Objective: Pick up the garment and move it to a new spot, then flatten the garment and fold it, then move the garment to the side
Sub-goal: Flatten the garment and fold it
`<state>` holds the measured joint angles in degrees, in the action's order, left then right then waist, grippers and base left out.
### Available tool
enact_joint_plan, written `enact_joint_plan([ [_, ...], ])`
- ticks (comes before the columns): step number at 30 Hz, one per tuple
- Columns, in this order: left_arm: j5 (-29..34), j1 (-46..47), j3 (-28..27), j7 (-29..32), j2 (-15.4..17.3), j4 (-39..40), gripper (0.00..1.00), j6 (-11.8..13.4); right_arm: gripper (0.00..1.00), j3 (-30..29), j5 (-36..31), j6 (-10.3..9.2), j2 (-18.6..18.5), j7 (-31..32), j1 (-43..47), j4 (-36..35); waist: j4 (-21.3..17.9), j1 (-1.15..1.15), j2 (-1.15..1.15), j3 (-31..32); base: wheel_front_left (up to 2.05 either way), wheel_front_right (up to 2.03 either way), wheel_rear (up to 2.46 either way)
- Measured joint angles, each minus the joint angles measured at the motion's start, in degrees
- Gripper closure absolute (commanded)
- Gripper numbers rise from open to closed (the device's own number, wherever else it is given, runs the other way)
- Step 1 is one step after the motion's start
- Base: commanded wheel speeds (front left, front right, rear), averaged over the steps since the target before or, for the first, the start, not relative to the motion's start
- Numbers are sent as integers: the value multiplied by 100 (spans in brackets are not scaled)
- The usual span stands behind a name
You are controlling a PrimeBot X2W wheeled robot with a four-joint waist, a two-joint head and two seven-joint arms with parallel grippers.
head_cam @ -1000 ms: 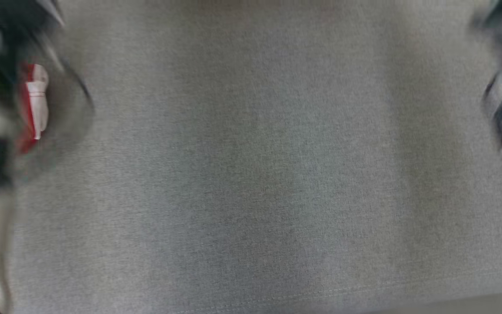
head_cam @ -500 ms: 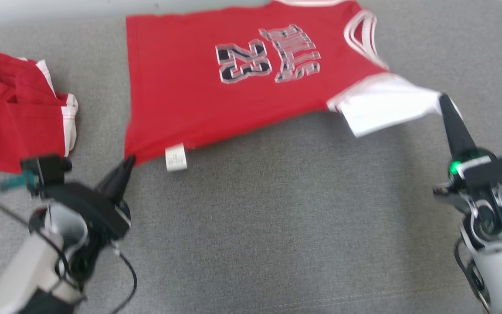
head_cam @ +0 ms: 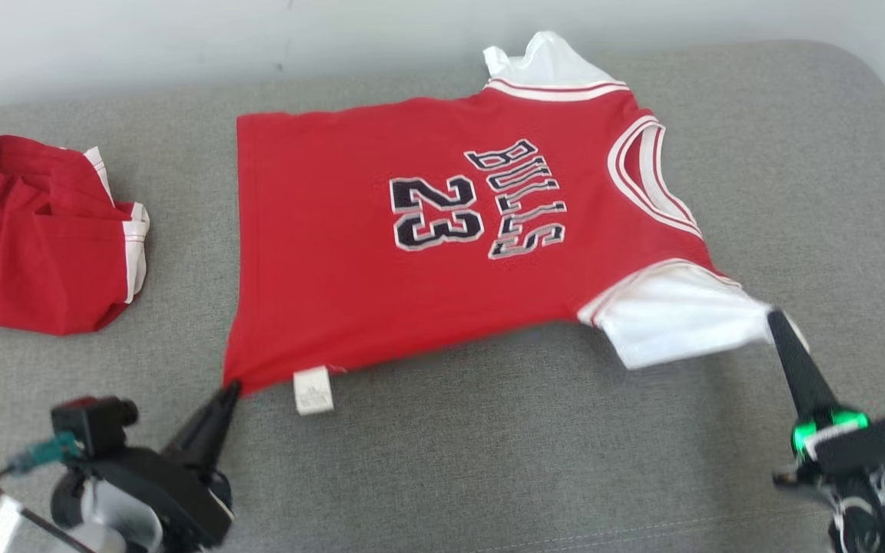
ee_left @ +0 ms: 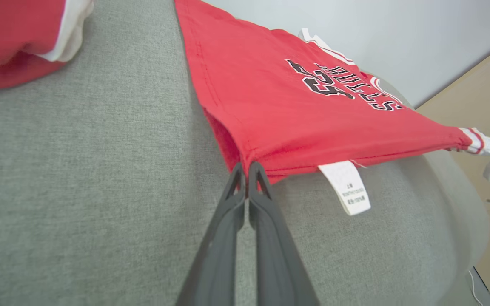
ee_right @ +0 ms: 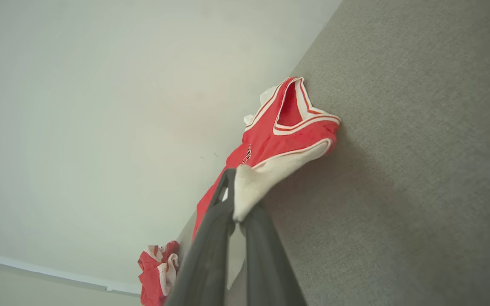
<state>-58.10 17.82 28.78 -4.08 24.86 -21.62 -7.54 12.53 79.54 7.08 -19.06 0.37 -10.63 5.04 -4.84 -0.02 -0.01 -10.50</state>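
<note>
The garment (head_cam: 381, 253) is a red "BULLS 23" jersey with white sleeves, spread face up across the grey cushion (head_cam: 488, 461). My left gripper (head_cam: 229, 388) is shut on its near hem corner beside a white label (head_cam: 313, 389); the left wrist view shows the fingers (ee_left: 233, 199) pinching that red corner (ee_left: 249, 157). My right gripper (head_cam: 777, 316) is shut on the tip of the near white sleeve (head_cam: 673, 315). In the right wrist view the sleeve (ee_right: 266, 174) is clamped between the fingertips (ee_right: 224, 187), and the near edge hangs taut, slightly off the cushion.
A second red garment (head_cam: 35, 238) with white trim lies bunched at the cushion's left end, also seen as a red bundle (ee_right: 158, 272) in the right wrist view. A pale wall (head_cam: 258, 31) runs behind the cushion. Bare grey fabric lies in front of the jersey.
The head camera swung from a blurred close view of the cushion to the whole jersey. Both grippers keep their hold; the jersey now sits lower in the picture, its far sleeve showing.
</note>
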Motion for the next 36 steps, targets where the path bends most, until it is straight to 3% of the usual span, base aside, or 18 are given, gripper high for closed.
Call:
enact_joint_plan([
  [12, 298, -689, 260, -547, 88, 129, 100, 0, 100, 226, -92, 0, -255, -104, 1075, -271, 20, 1, 0, 144, 0, 0, 0],
  [27, 577, -905, 441, -720, 90, -42, 100, 4, 100, 656, -118, 0, -459, 56, 1562, -93, 112, 1, 0, 174, 0, 0, 0],
  [36, 799, -904, 490, -769, 66, -198, 100, 142, 100, 766, -294, 0, -504, 65, 1517, 253, 93, 2, 1, 197, 0, 0, 0],
])
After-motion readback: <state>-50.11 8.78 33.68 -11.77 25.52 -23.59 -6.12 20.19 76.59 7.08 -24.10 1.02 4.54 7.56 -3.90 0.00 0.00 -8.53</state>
